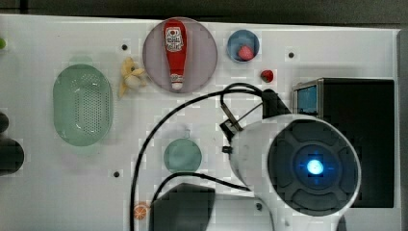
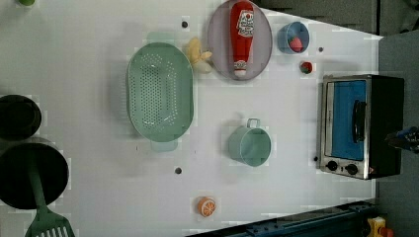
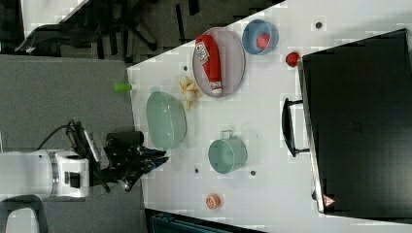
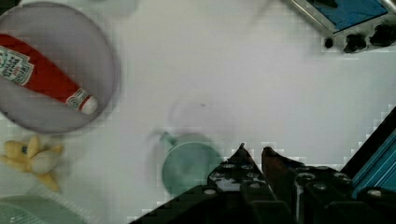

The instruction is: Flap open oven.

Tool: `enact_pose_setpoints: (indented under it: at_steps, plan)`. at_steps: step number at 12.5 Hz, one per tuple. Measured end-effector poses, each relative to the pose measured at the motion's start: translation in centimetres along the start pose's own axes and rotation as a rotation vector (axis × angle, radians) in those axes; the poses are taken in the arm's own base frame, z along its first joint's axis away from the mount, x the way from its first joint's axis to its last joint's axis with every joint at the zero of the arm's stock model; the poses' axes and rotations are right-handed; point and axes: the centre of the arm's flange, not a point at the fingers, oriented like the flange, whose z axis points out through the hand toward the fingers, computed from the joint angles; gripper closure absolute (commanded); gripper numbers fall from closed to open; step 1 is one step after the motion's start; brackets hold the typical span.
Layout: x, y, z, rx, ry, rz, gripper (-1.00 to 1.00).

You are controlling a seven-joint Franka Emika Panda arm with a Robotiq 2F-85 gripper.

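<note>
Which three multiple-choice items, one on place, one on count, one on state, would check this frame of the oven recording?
1. Where does the ketchup bottle lie?
A. In the green colander
B. On the round grey plate
C. On top of the oven

2. How many black knobs does the oven front show in the left view?
A. Two
B. Four
C. None

3. What state is the oven door in?
A. Flapped fully open
B. Taken off
C. Closed

Answers:
1. B: the bottle rests on the plate, beside the banana and apart from the colander.
2. A: two knobs sit side by side past the end of the blue glass.
3. C: the glass door lies flush in its silver frame, its bar handle untouched, with the end effector away from it high over the table between the mint cup and the oven.
</note>
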Motion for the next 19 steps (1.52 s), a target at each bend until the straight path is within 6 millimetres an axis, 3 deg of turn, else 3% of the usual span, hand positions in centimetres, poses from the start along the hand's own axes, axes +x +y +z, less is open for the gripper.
enact_pose_setpoints:
  at_steps: [3, 7, 13, 16, 19]
  plan:
    - [2.1, 1.6, 0.3, 0.029, -0.003, -0.128, 0.65]
    - [7.5, 5.2, 2.7, 0.067, 0.021, -0.395, 0.65]
    - [16.1, 12.6, 10.7, 0.036, 0.088, -0.695, 0.65]
    - [18.1, 13.3, 15.1, -0.002, 0.097, -0.742, 0.65]
    - [17.9, 12.2, 19.6, -0.036, 0.097, -0.781, 0.65]
